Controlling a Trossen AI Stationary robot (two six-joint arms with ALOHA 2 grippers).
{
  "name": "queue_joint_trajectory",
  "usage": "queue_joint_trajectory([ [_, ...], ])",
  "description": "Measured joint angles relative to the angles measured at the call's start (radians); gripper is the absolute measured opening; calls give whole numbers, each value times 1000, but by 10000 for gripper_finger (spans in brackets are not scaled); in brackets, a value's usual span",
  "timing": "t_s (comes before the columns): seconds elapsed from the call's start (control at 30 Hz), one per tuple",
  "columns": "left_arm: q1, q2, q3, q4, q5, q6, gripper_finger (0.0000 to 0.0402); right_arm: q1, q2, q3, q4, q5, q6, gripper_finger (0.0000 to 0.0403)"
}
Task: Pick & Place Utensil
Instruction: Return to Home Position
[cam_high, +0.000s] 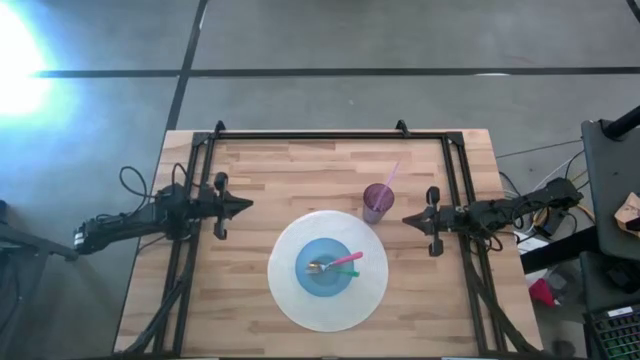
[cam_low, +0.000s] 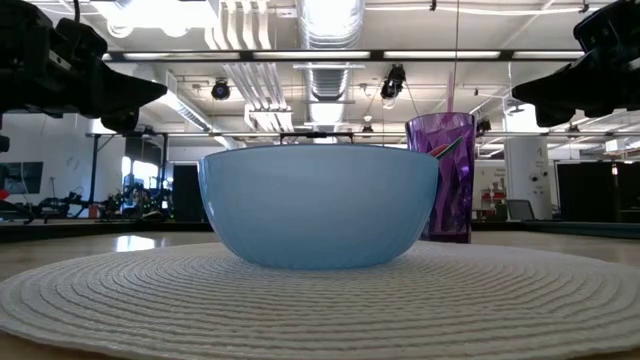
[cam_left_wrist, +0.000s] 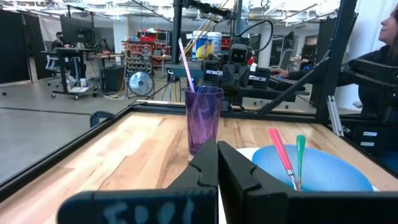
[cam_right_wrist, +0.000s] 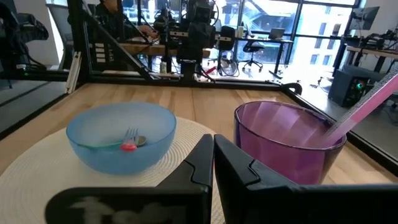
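Observation:
A light blue bowl (cam_high: 327, 268) sits in the middle of a round white woven placemat (cam_high: 290, 300). Two utensils lie in it, heads down in the bowl and handles leaning on its rim: one with a pink handle (cam_high: 347, 260), one with a green handle (cam_high: 345, 271). A purple cup (cam_high: 377, 201) with a pink straw (cam_high: 390, 176) stands just beyond the mat. My left gripper (cam_high: 246, 206) hovers shut at the table's left, my right gripper (cam_high: 408, 219) shut at the right. Both point level toward the middle and hold nothing.
A black metal frame (cam_high: 330, 136) runs along the table's far edge and down both sides. Bare wood lies between the mat and the far rail. Beyond the table are workstations and seated people (cam_left_wrist: 388, 37).

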Motion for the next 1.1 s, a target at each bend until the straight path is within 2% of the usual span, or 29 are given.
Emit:
queue_joint_trajectory([
  [1.1, 0, 0, 0, 0, 1, 0, 0, 0, 0, 0, 0, 0, 8, 8],
])
